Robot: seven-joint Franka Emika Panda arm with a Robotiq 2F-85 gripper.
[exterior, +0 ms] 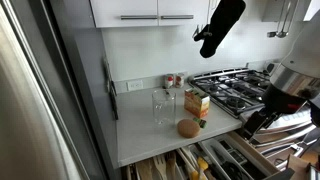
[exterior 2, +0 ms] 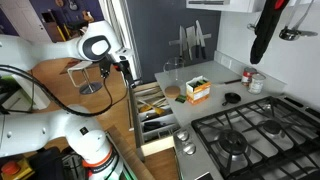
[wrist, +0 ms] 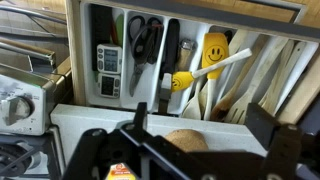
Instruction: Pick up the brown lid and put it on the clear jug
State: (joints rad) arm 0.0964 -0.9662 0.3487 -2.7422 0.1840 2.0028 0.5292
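The brown lid (exterior: 188,128) lies flat on the white counter near its front edge, in front of the orange carton. In the wrist view the brown lid (wrist: 185,140) shows low in the middle, partly hidden by the gripper body. The clear jug (exterior: 162,105) stands upright behind the lid and left of the carton; the wrist view does not show it. My gripper (wrist: 199,120) is open with nothing between its fingers. It hangs out past the counter's front edge, over the open drawer, well apart from the lid and pointing down.
An orange carton (exterior: 196,103) stands beside the jug. Small food tins (exterior: 172,80) line the back wall. A gas hob (exterior: 235,88) takes up the counter's right end. The open drawer (wrist: 180,60) below the counter edge holds scissors, wooden spoons and other utensils.
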